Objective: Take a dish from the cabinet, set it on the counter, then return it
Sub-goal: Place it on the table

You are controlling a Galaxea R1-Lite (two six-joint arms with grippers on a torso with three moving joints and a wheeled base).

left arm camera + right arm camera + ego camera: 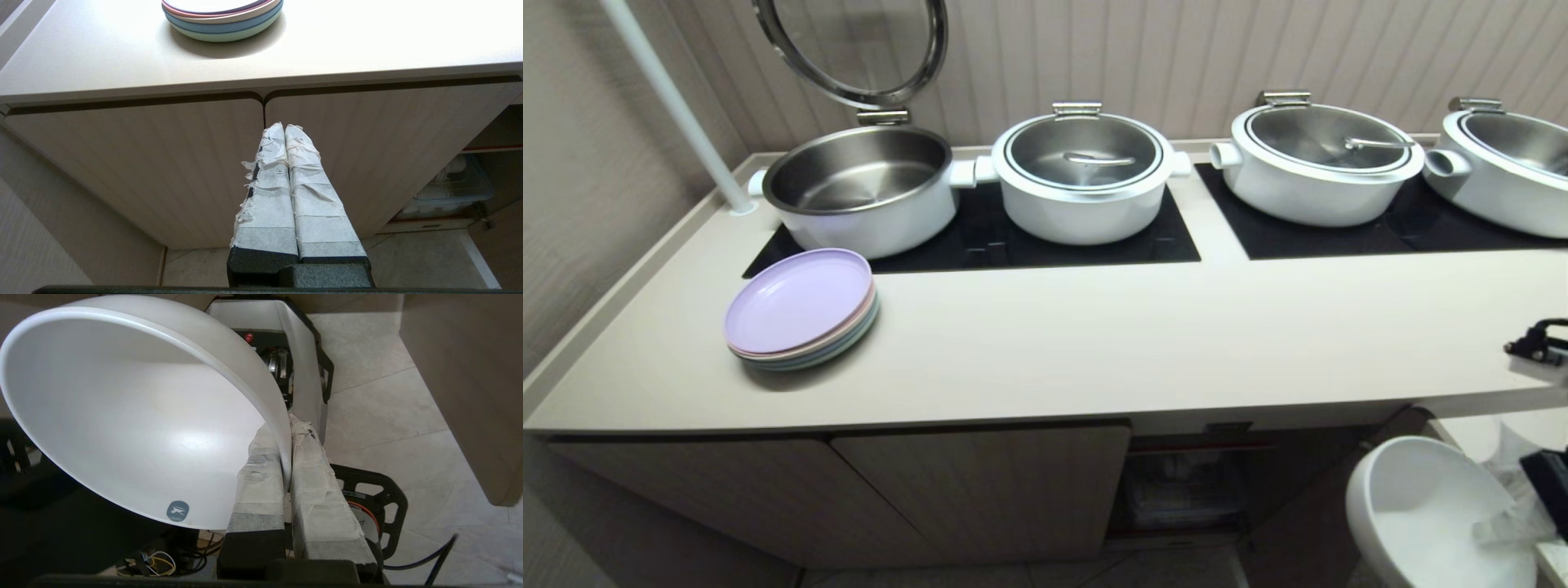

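Observation:
The dish (1421, 514), a plain white bowl, hangs tilted on its side at the lower right of the head view, below the level of the counter (1094, 343). My right gripper (286, 428) is shut on the rim of the dish (135, 416), one taped finger inside and one outside. The cabinet (1184, 490) stands open under the counter, left of the dish, with a red-edged shelf and a clear bin inside. My left gripper (284, 127) is shut with nothing in it, parked in front of the closed doors; the open cabinet (449, 192) lies to its side.
A stack of pastel plates (800, 309) sits on the counter's left part. Several white pots (1082, 175) stand on black glass panels behind; the leftmost one (862, 188) has its lid raised. Closed doors (980, 490) are left of the open cabinet. A white pole (674, 106) rises at the back left.

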